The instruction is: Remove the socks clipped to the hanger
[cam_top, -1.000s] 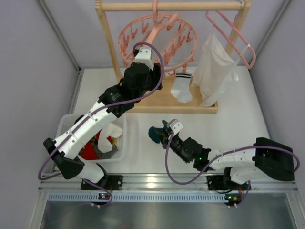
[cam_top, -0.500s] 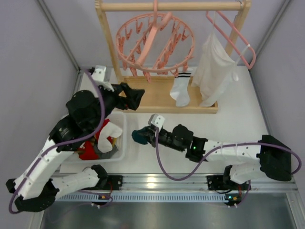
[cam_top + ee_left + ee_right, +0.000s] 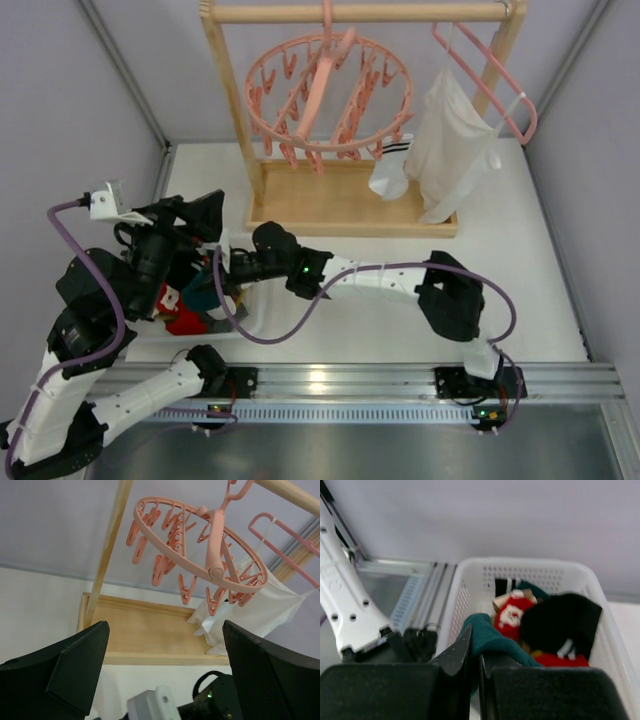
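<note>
The right arm reaches across the table [image 3: 520,250] to the white basket [image 3: 530,564] at the left. The right fingers [image 3: 454,656] are pinched shut on a dark teal sock [image 3: 487,636], holding it over the basket's edge. Inside the basket lie a red-and-white sock [image 3: 512,616], a black sock [image 3: 560,622] and other pieces partly hidden beneath them. The left fingers [image 3: 75,672] are spread wide with nothing between them. They are raised near the basket's far side and point toward the round pink hanger [image 3: 330,85], well apart from it. The hanger hangs by its hook from the wooden rack [image 3: 350,205]. One white sock with black stripes [image 3: 390,172] is clipped at the hanger's right edge, just beside the large white garment [image 3: 450,140].
</note>
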Controlling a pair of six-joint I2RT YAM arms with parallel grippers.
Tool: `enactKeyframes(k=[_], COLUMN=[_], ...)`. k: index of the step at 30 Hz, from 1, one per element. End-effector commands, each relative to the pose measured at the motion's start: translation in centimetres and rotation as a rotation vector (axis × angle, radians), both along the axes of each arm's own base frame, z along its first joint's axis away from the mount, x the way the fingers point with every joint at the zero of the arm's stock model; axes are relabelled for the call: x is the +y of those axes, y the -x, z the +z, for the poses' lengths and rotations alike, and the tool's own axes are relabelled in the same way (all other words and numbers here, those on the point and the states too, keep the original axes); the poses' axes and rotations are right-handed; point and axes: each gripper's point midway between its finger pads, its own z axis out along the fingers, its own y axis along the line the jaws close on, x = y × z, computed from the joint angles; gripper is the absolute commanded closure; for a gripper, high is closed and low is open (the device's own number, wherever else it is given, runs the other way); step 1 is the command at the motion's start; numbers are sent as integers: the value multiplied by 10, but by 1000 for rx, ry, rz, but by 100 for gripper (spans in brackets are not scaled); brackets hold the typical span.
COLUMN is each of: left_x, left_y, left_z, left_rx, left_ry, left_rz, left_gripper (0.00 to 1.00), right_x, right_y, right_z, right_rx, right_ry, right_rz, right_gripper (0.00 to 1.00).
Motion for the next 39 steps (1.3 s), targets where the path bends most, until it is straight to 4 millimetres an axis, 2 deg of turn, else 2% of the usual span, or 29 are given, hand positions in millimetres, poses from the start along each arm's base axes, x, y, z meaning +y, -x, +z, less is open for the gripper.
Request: enactKeyframes(k=[1,2,3,4,5,7,9,10,11,12,13,14,15,16,17,19,20,21,22,23,24,25,26,28,29,34,35,37,39], left_x=[16,18,21,23,25,26,29,30,30,32,31,31,29,26,23,12,7,5,-4,-7,-11,-18,-22,-31,-35,-53,-55,-58,-59], left_y=[-2,-2,-2,-1,1,2,4,4,3,4,4,4,4,3,3,-1,-3,-3,-6,-6,-7,-8,-8,-11,-10,-11,-11,-11,-11], left_z=[2,2,2,3,3,4,3,3,0,0,-1,-2,-2,-4,-5,-11,-14,-15,-20,-22,-24,-29,-30,-39,-42,-76,-82,-97,-109], left_rx=[9,9,6,4,1,-2,-1,0,6,6,7,8,6,10,12,26,32,36,49,53,57,66,68,86,89,148,156,179,204], left_ry=[-19,-18,-17,-17,-15,-14,-14,-15,-18,-17,-17,-15,-14,-16,-20,-39,-45,-46,-54,-57,-60,-72,-81,-109,-113,-151,-161,-186,-212], left_rz=[81,92,100,107,111,107,112,115,120,123,123,121,109,99,92,55,44,34,9,-4,-16,-44,-59,-86,-107,-178,-184,-196,-204], left_gripper=[2,2,2,2,2,2,2,2,2,2,2,2,2,2,2,2,2,2,2,2,2,2,2,2,2,2,2,2,2], right_x=[33,44,51,61,69,78,77,69,62,55,42,31,22,7,-6,-29,-41,-51,-67,-81,-95,-113,-129,-163,-181,-267,-281,-313,-347], right_y=[14,14,12,9,3,-7,-11,-12,-12,-17,-15,-15,-23,-20,-21,-30,-32,-41,-41,-50,-60,-62,-71,-89,-96,-134,-139,-158,-179], right_z=[-7,17,14,-18,-6,-26,-31,-11,-21,-17,12,-7,2,29,10,38,24,27,48,30,30,47,26,33,11,-4,-22,-31,-30], right_rx=[44,21,51,86,74,96,101,88,88,89,74,90,81,69,86,76,90,88,77,94,102,113,137,159,179,200,220,237,242], right_ry=[16,-34,-24,42,16,54,64,33,25,11,-41,-6,-35,-82,-50,-107,-75,-80,-117,-85,-86,-124,-88,-107,-69,-76,-38,-32,-66], right_rz=[169,190,190,185,172,143,119,108,97,70,62,49,23,15,-4,-72,-99,-146,-175,-247,-301,-339,-409,-505,-565,-801,-849,-943,-1048], right_gripper=[98,98,96,90,78,42,25,7,1,1,0,1,1,1,0,1,1,1,1,1,0,1,1,0,1,1,1,1,1])
